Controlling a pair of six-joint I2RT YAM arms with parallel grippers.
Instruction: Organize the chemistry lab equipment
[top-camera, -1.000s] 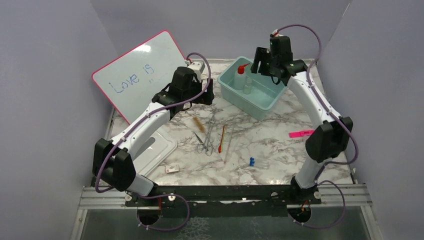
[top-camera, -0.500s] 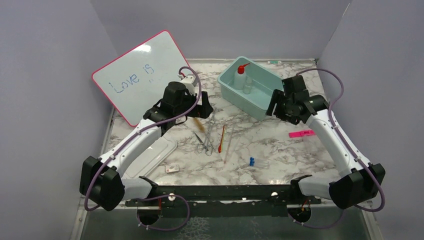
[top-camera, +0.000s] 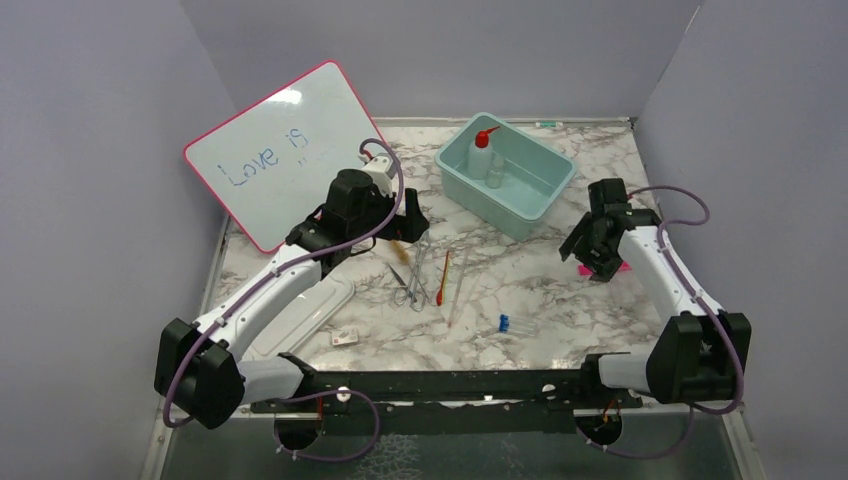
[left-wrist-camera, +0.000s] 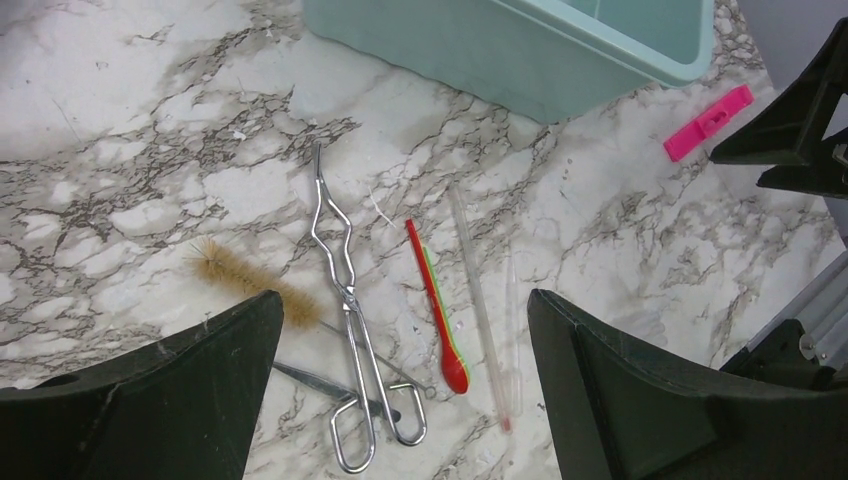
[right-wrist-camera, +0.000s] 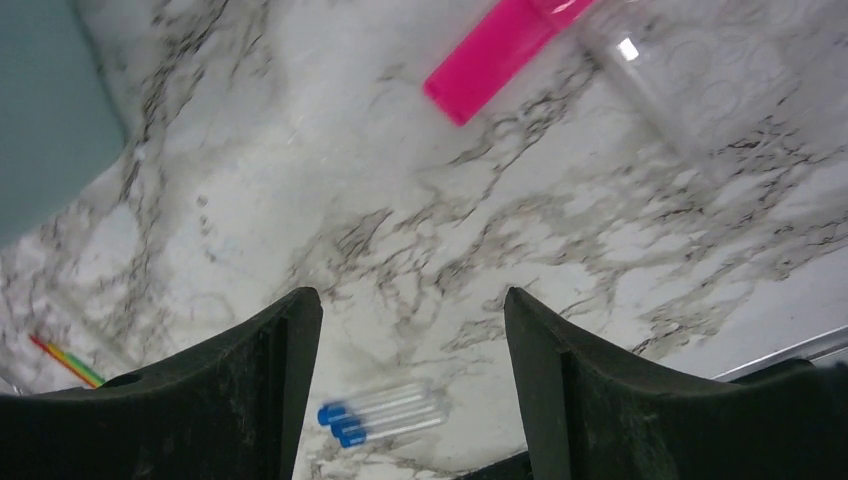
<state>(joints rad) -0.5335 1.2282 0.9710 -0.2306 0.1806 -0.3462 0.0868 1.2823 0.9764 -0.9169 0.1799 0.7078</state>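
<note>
Hovering over the veined marble tabletop (left-wrist-camera: 650, 250), my left gripper (left-wrist-camera: 400, 300) has its fingers spread apart and empty above the wiry brown-bristle brush (left-wrist-camera: 245, 275), shiny metal forceps (left-wrist-camera: 345, 290), thin red stick (left-wrist-camera: 435, 310) and clear rod (left-wrist-camera: 478, 300), which lie side by side. My right gripper (right-wrist-camera: 410, 300), likewise spread and empty, hangs at right near a flat pink clip (right-wrist-camera: 500, 55). The clear squeeze bottle (top-camera: 482, 152) stands upright in the smooth teal tub (left-wrist-camera: 480, 50), far centre.

Tabletop (top-camera: 560, 300), white marble pattern with grey veining, is spread across the centre of the overhead frame. It is enclosed on three sides by plain lavender-grey panels: back wall (top-camera: 440, 50) at the top, left wall (top-camera: 90, 200) and right wall (top-camera: 760, 200) along the edges. An aluminium rail (top-camera: 200, 400) is mounted across the lower frame, with a dark mottled surface (top-camera: 480, 455) seen beneath. Lighting is even; one glare patch is recorded on the pink-framed whiteboard (top-camera: 270, 150) leaned at upper left.
</note>
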